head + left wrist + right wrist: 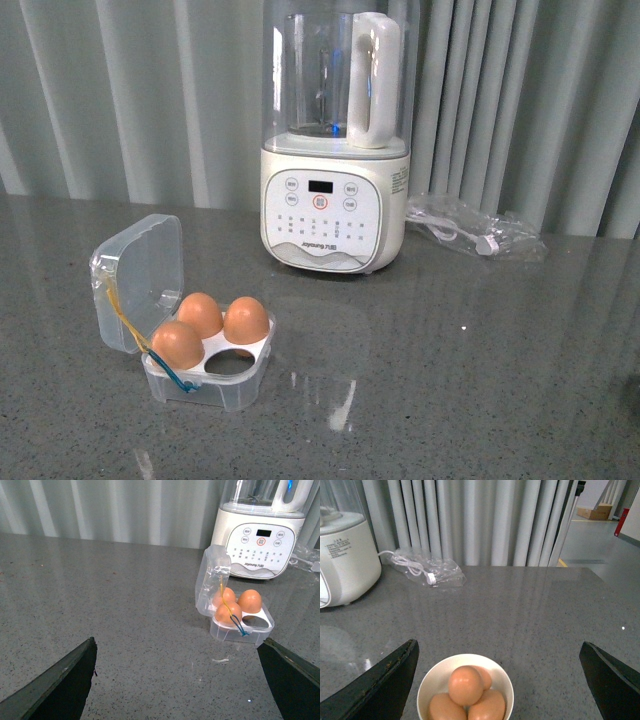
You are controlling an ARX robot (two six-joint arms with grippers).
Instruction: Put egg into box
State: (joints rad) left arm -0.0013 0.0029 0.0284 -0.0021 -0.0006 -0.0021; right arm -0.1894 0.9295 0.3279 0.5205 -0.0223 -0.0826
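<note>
roughly three-quarters done: box (225, 390), lid open, just front-left of the blender (330, 215), holds three eggs (200, 313); one hole (232, 362) empty. spare eggs (465, 685) in bowl (432, 680) under right gripper (498, 643). left gripper (176, 641) and right both spread wide, empty.

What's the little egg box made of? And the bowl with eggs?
The box looks like clear, shiny plastic: you can see through its lid. Its white tray is probably plastic too. The bowl is white and smooth, maybe ceramic or plastic; I cannot tell which.
</note>
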